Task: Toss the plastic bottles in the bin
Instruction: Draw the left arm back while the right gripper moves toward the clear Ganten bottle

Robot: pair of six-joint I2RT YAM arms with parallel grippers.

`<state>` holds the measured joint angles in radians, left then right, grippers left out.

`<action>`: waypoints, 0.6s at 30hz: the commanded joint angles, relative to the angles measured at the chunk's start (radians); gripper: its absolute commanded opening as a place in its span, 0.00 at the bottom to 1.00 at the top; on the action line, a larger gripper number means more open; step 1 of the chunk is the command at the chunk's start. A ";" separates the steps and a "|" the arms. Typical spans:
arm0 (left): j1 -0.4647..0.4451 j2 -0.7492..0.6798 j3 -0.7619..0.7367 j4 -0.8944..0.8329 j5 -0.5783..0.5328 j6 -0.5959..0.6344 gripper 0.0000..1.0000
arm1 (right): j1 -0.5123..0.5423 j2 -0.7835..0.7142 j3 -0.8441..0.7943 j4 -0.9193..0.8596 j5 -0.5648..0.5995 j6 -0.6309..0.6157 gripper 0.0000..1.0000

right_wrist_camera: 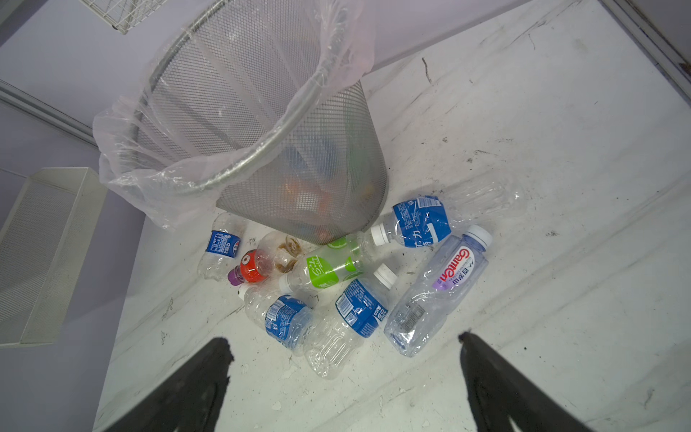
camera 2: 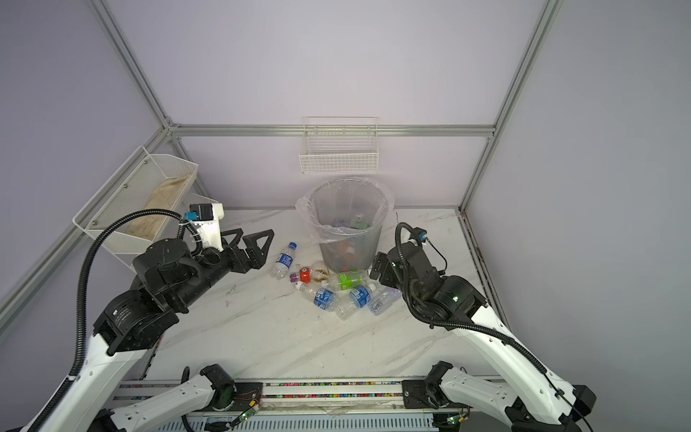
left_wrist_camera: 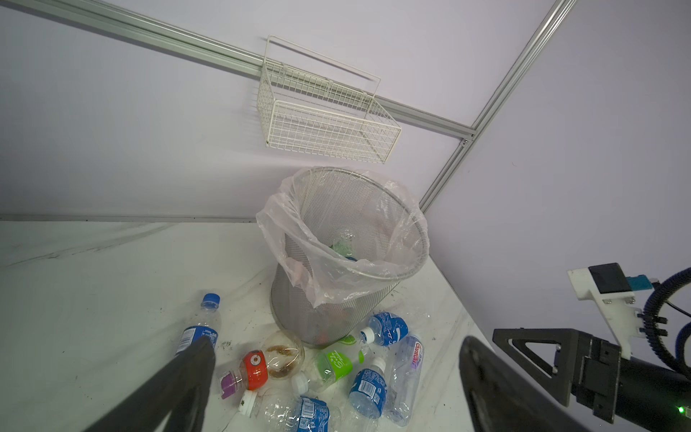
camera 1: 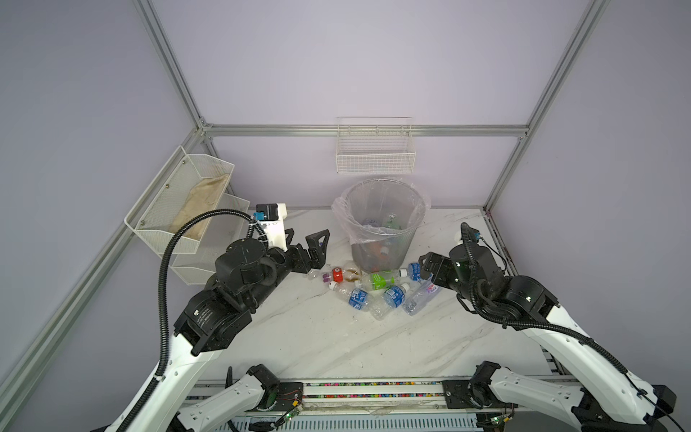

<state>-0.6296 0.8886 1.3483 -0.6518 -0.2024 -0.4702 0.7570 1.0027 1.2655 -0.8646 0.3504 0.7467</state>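
Observation:
The bin, a grey mesh basket with a clear liner, stands at the back of the table with bottles inside. Several plastic bottles lie against its front: a green-labelled one, blue-labelled ones, a red-labelled one and a clear crushed one. Another blue-labelled bottle lies apart, on the left. My left gripper hovers open, left of the pile and above that bottle. My right gripper hangs open over the pile's right end, nothing between its fingers.
A white wire basket hangs on the back wall above the bin. Two white mesh shelves are fixed to the left wall, close behind my left arm. Aluminium frame posts line the table's back and right edges.

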 commanded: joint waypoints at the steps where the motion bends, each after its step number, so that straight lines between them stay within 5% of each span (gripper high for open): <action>1: -0.002 -0.027 -0.081 0.019 -0.005 -0.043 1.00 | -0.009 -0.006 0.012 -0.027 0.012 0.016 0.97; 18: -0.002 -0.165 -0.290 0.003 0.007 -0.140 1.00 | -0.117 0.019 -0.085 -0.002 -0.095 0.019 0.97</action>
<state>-0.6296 0.7483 1.1057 -0.6647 -0.2016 -0.5724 0.6655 1.0206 1.2060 -0.8627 0.2859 0.7517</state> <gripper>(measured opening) 0.998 0.974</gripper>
